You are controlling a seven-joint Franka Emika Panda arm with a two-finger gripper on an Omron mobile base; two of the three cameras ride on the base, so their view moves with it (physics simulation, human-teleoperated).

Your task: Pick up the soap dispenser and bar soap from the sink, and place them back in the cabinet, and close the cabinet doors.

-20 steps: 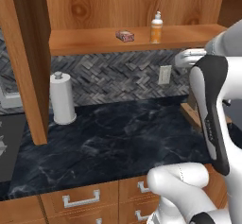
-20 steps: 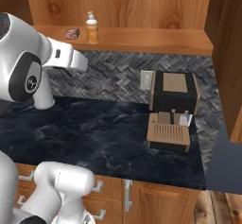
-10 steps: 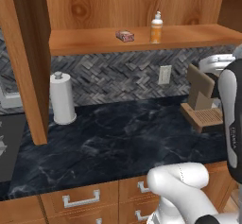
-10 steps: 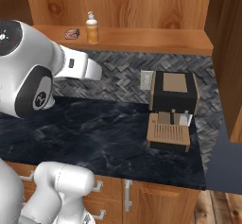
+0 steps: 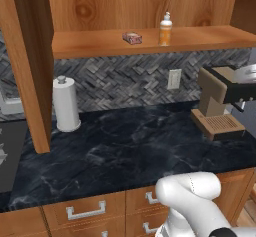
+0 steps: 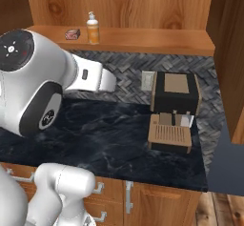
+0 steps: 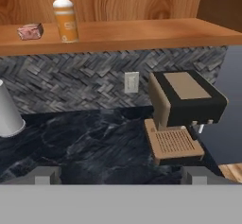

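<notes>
The orange soap dispenser [image 5: 165, 29] [image 6: 93, 28] [image 7: 65, 17] stands upright on the open cabinet's wooden shelf [image 5: 200, 36] [image 6: 157, 39]. The reddish bar soap [image 5: 132, 37] [image 6: 72, 34] [image 7: 30, 31] lies just left of it. My gripper [image 7: 121, 175] is open and empty. It is held back from the shelf, above the counter, facing the backsplash. One cabinet door [image 5: 27, 66] hangs open at the left. The other door [image 6: 228, 53] stands open at the right. A black strip of the sink [image 5: 9, 156] shows at the left edge.
A black and tan coffee machine [image 5: 217, 106] [image 6: 176, 94] [image 7: 184, 100] sits on the dark marble counter [image 5: 125, 151] at the right. A white paper-towel roll [image 5: 66, 103] [image 7: 7, 114] stands at the left. My forearm [image 6: 90, 77] reaches across the counter's left part.
My arm has swung to the right and off the middle of the left base view, uncovering the coffee machine. Dispenser and bar soap stay put on the shelf, and the gripper stays open.
</notes>
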